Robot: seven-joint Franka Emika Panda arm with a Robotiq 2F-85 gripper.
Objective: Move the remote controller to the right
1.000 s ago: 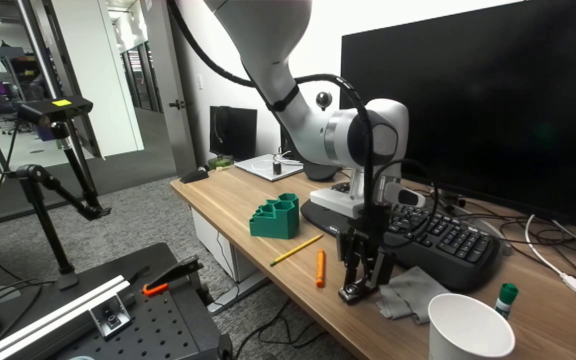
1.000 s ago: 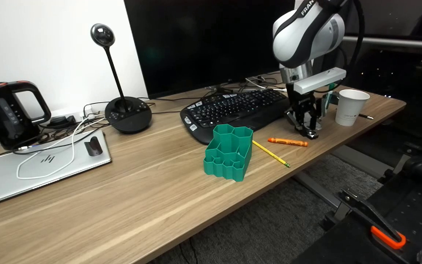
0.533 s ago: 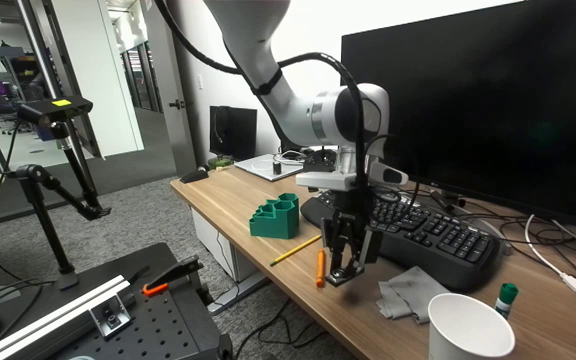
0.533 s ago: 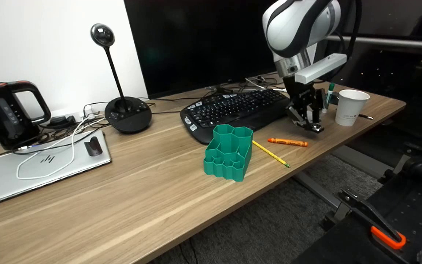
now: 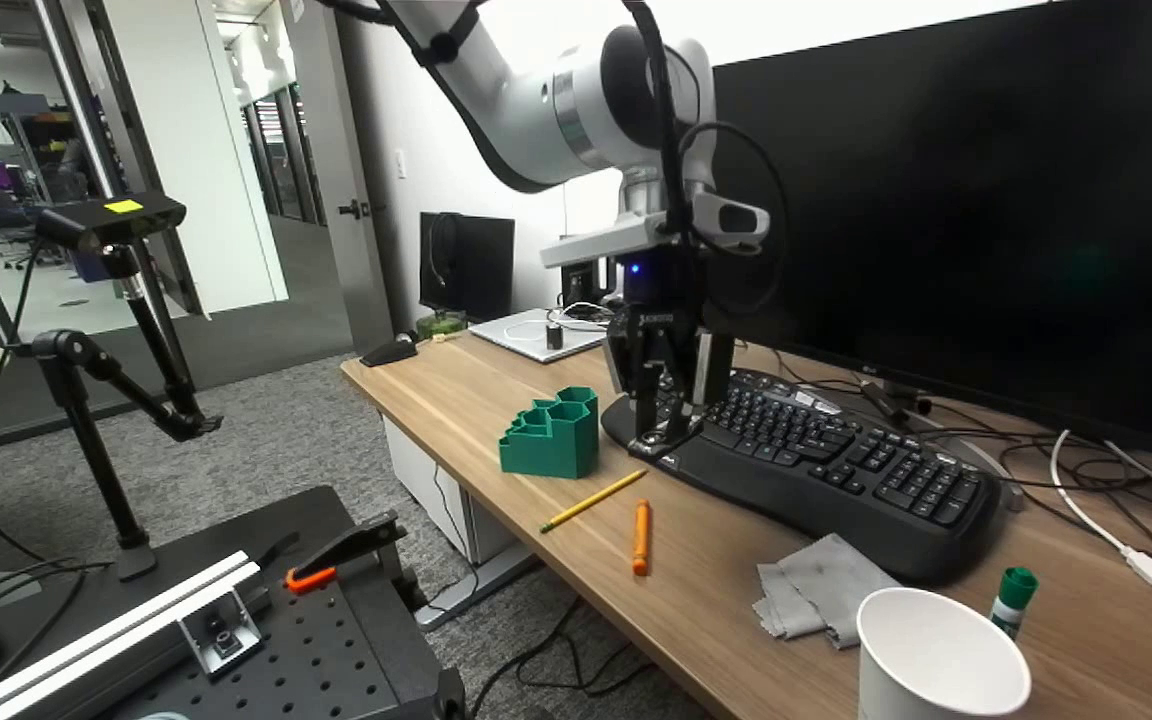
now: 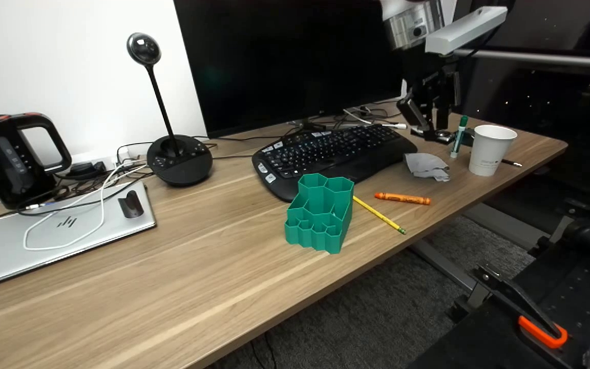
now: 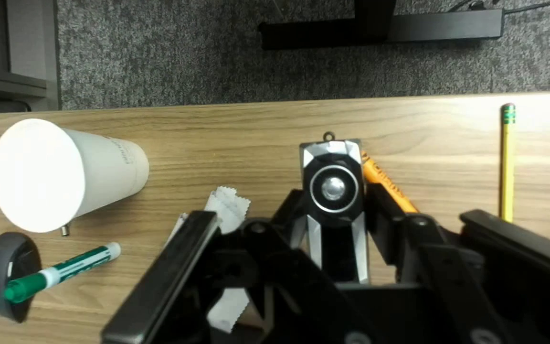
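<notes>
"Holding anything?"
"The black pincer (image 7: 336, 208) is clasping the small silver-black rectangular remote controller (image 7: 333, 190) above the wooden worktop (image 7: 198, 148)."
"So lifting's looking done; lowering toward three o'clock is presumably remaining."

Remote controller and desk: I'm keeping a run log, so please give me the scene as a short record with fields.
Held: remote controller, clamped in the gripper
Height: above the desk, not touching it
Standing: white cup, green marker
Lying on the desk: orange crayon, yellow pencil, grey cloth
Also on the desk: black keyboard, green organizer
Release: not yet done
</notes>
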